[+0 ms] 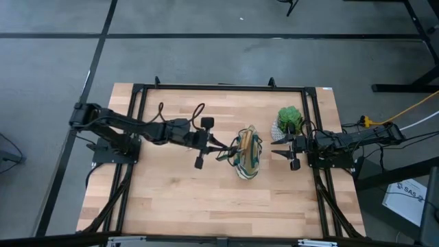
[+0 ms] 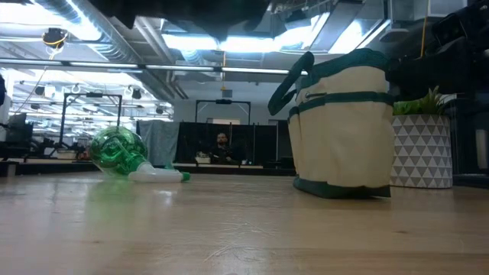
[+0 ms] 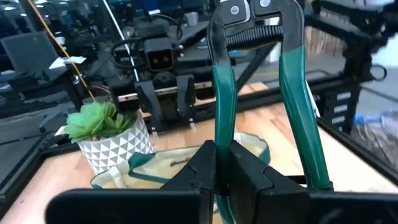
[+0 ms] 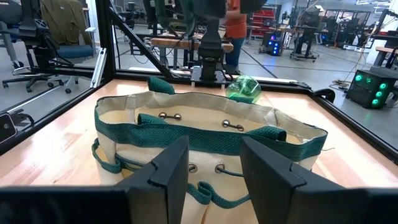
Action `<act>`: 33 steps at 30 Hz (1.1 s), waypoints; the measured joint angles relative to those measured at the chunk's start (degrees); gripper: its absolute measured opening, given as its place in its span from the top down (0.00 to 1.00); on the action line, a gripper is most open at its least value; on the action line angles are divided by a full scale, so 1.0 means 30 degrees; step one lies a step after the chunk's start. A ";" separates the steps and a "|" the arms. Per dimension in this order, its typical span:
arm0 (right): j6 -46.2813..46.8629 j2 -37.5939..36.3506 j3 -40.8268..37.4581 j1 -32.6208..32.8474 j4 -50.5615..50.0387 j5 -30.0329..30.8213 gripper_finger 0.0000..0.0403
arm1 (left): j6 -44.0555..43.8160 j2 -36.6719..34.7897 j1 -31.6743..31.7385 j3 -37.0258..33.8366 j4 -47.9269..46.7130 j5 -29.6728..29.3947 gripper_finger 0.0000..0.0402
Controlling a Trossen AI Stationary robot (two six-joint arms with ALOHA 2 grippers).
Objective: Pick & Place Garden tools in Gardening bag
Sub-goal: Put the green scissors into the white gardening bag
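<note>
The beige gardening bag (image 1: 248, 155) with green trim stands upright at mid-table, its top open (image 4: 205, 127). My left gripper (image 1: 218, 147) reaches in from the table's left and is shut on pruning shears (image 3: 255, 74) with green handles, just left of and above the bag's rim (image 3: 186, 163). A green spray bottle (image 2: 121, 151) lies on its side on the wood beyond the bag (image 4: 244, 89). My right gripper (image 4: 214, 171) stands open just right of the bag, its fingers aimed at it and touching nothing. The trowel and the hand rake do not show. My left gripper pinches one green handle (image 3: 222, 127) of the shears between its two fingers; the other handle (image 3: 301, 118) stays free beside them. The fingers come nearly level from the table's left and cross the upright handle. The shears are lifted clear, their dark head (image 3: 255, 18) pointing up, above the gripper.
A green plant in a white patterned pot (image 1: 288, 122) stands at the far right, close to my right gripper. Black frame rails (image 1: 219, 87) run around the table. Bare wood (image 1: 206, 199) lies along the near side.
</note>
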 joint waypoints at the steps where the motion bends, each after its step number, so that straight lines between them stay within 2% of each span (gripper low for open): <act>1: 0.0003 0.0000 0.0000 -0.0003 0.0000 0.0000 0.64 | -0.0211 0.0096 0.0019 0.0004 0.0227 0.0000 0.95; 23: -0.0004 -0.0007 0.0000 0.0004 0.0000 0.0000 0.64 | -0.1822 0.0294 0.0039 -0.0003 0.1357 0.0618 0.95; 26: -0.0003 0.0000 0.0000 0.0004 0.0000 0.0000 0.64 | -0.2816 0.0294 0.0007 -0.0003 0.1333 -0.0363 0.95; 33: 0.0004 -0.0004 0.0000 0.0004 0.0004 0.0000 0.64 | -0.3845 0.0294 -0.0451 -0.0003 0.0561 -0.3998 0.95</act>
